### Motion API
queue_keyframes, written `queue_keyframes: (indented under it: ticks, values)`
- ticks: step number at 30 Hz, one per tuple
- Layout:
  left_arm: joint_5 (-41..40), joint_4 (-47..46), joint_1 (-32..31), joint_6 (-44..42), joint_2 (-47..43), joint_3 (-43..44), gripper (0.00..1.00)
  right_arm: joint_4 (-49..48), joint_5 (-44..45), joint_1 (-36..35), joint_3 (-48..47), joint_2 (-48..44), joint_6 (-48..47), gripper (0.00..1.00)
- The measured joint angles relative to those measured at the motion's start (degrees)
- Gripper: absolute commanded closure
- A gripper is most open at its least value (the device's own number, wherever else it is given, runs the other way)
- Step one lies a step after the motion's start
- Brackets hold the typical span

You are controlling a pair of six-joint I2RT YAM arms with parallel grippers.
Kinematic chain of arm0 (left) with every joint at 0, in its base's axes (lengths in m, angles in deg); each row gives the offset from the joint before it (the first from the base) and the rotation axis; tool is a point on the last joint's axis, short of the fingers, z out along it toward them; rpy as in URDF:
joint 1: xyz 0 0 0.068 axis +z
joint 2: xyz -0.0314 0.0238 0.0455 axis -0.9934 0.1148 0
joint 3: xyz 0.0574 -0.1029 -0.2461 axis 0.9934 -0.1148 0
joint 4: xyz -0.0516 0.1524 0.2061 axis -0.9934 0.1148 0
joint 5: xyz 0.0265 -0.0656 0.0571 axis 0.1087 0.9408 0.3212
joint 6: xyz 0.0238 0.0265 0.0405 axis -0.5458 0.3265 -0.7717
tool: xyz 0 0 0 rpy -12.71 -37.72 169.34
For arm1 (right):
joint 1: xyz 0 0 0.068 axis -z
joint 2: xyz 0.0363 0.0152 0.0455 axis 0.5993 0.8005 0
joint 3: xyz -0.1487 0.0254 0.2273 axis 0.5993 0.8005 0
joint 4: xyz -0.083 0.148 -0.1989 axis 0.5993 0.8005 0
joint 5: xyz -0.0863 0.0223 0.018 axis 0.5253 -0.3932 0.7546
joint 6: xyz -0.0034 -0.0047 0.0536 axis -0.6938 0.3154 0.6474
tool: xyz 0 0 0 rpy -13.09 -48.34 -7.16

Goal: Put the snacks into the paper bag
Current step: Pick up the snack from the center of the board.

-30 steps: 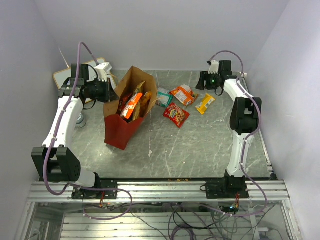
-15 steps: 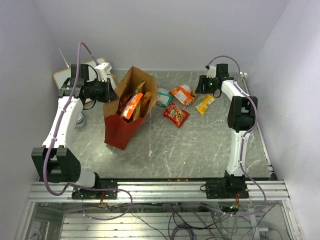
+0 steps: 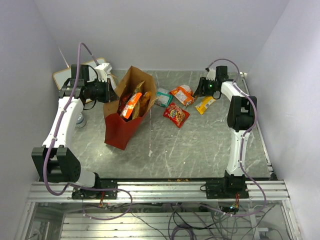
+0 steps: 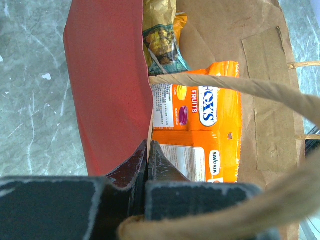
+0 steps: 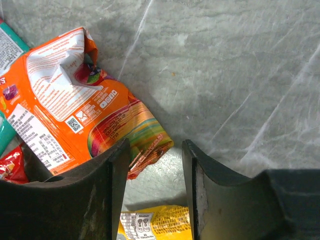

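The paper bag [image 3: 120,131], red outside and brown inside, stands open at the left with an orange packet [image 3: 132,105] and gold packets in it. My left gripper [image 3: 111,93] is shut on the bag's rim; in the left wrist view its fingertips [image 4: 148,148] pinch the red wall [image 4: 110,90] beside the orange packet [image 4: 200,135]. On the table lie a teal pack [image 3: 163,96], an orange pack [image 3: 183,94], a red pack [image 3: 176,114] and a yellow pack [image 3: 205,104]. My right gripper [image 5: 152,150] is open just above the orange pack's corner [image 5: 75,115], with the yellow pack [image 5: 155,225] below it.
A white writing board [image 3: 62,76] leans at the back left behind the left arm. A small round tin [image 3: 80,121] sits by the left arm. The bag's twisted paper handle [image 4: 235,85] crosses the left wrist view. Walls close in the table on three sides.
My right gripper has moved left and a little nearer, from the back right corner towards the orange and yellow packs. The left arm and the bag have not moved.
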Motion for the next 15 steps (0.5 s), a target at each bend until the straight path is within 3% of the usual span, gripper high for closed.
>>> queue_keyframes:
  ticks: [6, 13, 15]
  values:
    - [0.0, -0.1, 0.0, 0.0, 0.0, 0.0, 0.93, -1.6, -1.8, 0.1, 0.0, 0.9, 2.5, 0.67]
    - [0.0, -0.1, 0.0, 0.0, 0.0, 0.0, 0.93, -3.2, -4.9, 1.1, 0.1, 1.9, 6.5, 0.99]
    - [0.0, -0.1, 0.0, 0.0, 0.0, 0.0, 0.93, -3.4, -6.3, 1.6, 0.1, 1.9, 7.5, 1.00]
